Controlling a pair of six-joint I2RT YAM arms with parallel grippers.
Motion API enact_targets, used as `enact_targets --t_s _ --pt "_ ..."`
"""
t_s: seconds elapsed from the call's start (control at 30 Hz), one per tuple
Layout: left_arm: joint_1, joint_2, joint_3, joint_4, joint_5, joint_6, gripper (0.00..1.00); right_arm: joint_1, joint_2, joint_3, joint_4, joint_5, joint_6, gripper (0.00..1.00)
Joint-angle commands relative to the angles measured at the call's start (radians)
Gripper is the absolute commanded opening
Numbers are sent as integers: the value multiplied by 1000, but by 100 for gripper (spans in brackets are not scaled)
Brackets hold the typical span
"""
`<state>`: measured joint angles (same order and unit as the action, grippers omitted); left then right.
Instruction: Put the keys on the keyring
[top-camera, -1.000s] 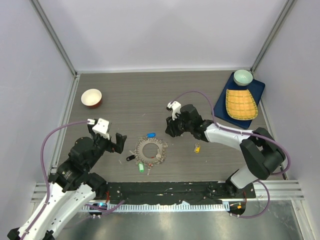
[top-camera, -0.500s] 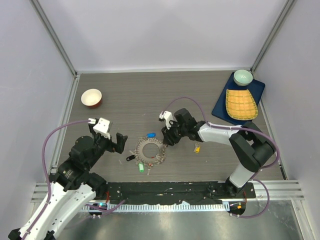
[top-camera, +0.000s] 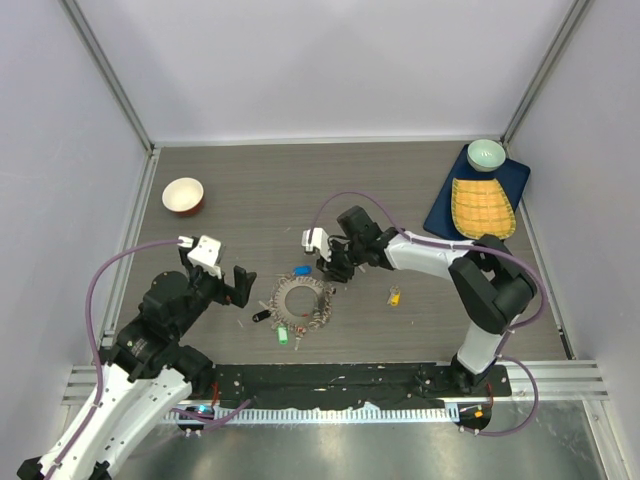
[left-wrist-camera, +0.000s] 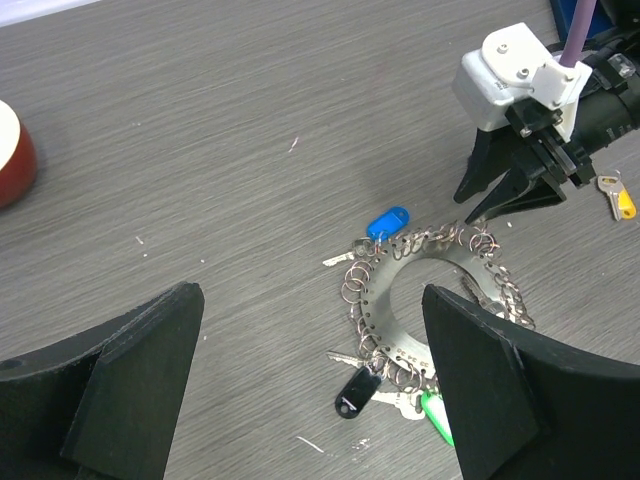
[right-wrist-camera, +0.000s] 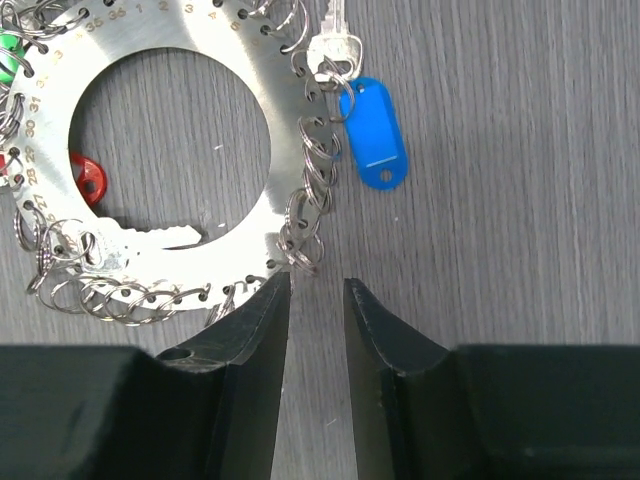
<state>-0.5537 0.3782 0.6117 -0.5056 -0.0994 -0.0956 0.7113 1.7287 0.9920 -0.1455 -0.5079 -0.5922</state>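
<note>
The keyring (top-camera: 303, 300) is a flat grey metal disc with a big hole, lying mid-table and fringed with small rings and keys. Keys with a blue tag (top-camera: 300, 270), a black tag (top-camera: 262, 315) and a green tag (top-camera: 283, 335) hang from it. A yellow-tagged key (top-camera: 394, 296) lies loose to its right. My right gripper (right-wrist-camera: 316, 282) hovers at the keyring's (right-wrist-camera: 270, 90) rim, open by a narrow gap with nothing between the fingers; small rings (right-wrist-camera: 300, 255) sit at its left fingertip, the blue tag (right-wrist-camera: 373, 135) just beyond. My left gripper (left-wrist-camera: 310, 300) stands wide open left of the keyring (left-wrist-camera: 385, 290).
A red-and-white bowl (top-camera: 183, 195) sits at the back left. At the back right a blue tray (top-camera: 440, 205) carries a yellow mat (top-camera: 482, 207) and a teal bowl (top-camera: 486, 153). A red tag (right-wrist-camera: 85, 178) shows inside the ring's hole.
My right arm has swung left, bringing its gripper from right of the keyring to the rim by the blue tag, jaws slightly narrower. The left arm and the keys have not moved.
</note>
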Motion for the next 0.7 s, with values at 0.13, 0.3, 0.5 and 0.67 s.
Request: enact_targets --t_s 0.13,0.3,0.5,0.67 --pt "12 1 -4 52 21 11 96 4 84 152 -166 -70 -212 32" --pt "21 4 -3 50 32 17 96 4 106 158 -195 -98 -235 32" --pt "28 5 -4 52 41 17 95 4 117 178 -233 -129 -256 32" --pt "32 2 -6 55 44 17 95 5 121 185 -235 -144 -262 32"
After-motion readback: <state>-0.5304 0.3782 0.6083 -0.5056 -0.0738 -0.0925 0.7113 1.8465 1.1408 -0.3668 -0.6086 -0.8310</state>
